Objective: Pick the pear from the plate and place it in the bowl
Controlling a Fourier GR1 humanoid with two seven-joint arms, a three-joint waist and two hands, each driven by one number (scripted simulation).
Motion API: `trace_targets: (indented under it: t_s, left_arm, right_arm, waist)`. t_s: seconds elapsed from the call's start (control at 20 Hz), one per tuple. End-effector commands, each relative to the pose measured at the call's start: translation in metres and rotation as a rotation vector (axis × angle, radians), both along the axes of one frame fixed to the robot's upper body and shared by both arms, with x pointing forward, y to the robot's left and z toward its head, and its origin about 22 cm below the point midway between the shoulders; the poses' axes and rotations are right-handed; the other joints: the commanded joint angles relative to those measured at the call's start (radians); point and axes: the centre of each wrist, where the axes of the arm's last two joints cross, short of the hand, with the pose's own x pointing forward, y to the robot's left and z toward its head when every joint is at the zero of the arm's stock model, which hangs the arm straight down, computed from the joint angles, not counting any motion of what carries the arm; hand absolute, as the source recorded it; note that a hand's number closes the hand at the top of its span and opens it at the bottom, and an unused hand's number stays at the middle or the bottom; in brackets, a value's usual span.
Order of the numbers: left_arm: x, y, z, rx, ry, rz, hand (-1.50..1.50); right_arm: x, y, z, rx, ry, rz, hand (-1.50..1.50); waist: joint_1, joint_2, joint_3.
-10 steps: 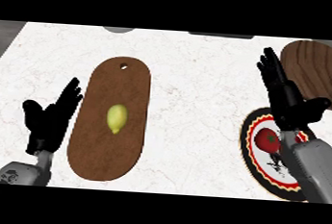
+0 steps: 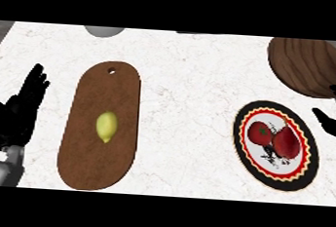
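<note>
A marble counter seen from above. A yellow-green lemon lies on a long brown wooden board at left, not on the patterned plate at right, which carries red fruit. The wooden bowl sits far right. The left hand rests spread open beside the board. Only the right hand fingertips show; I cannot tell its state.

No text, label, brand name or number can be read anywhere on the counter. The only marking is decoration on the plate near the counter's right edge: a red and yellow zigzag border inside a black rim, with no letters in it
</note>
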Motion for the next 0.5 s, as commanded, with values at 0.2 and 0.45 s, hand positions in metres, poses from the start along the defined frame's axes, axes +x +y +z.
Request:
trace_targets:
  t_s: [0.2, 0.45]
  left_arm:
    - [-0.012, 0.010, 0.003, 0.022, -0.037, 0.013, 0.00]
    - [-0.008, 0.005, 0.013, 0.015, -0.050, -0.019, 0.00]
  right_arm:
    - [-0.097, 0.011, -0.044, -0.150, 0.034, -0.291, -1.50]
    - [-0.140, 0.022, -0.013, -0.187, 0.100, -0.338, -1.50]
  waist:
    - [0.003, -0.012, 0.008]
    - [0.032, -0.002, 0.010]
